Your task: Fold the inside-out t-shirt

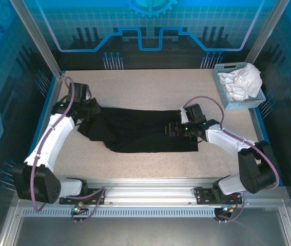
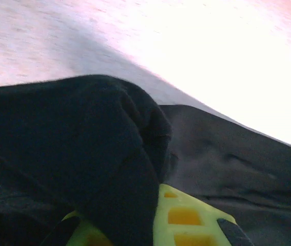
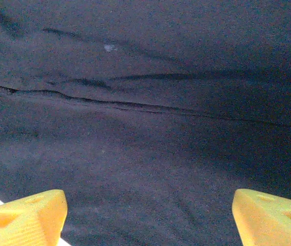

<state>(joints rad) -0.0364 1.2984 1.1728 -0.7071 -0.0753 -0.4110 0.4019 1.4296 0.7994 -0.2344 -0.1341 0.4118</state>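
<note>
Inside-out t-shirt (image 1: 135,134) lies bunched lengthwise across the middle of the table (image 1: 135,87). Left gripper (image 2: 150,225) pinches its left end. Right gripper (image 3: 150,215) hovers spread over the right end.

Judged step: spreading flat, no fold made yet. Next move: left claw draws cloth to the left, then lets go.

Table is speckled beige, with a basket (image 1: 240,104) at the far right corner and a blue-panelled enclosure around it.

One black t-shirt (image 1: 135,134) lies across the middle of the table (image 1: 150,84). One blue basket (image 1: 221,84) stands at the far right corner of the table, and it holds one crumpled white cloth (image 1: 244,82). Two arms reach in from the near edge, with one left gripper (image 1: 94,114) and one right gripper (image 1: 169,129), the right one showing two yellow fingers (image 3: 27,215).
</note>
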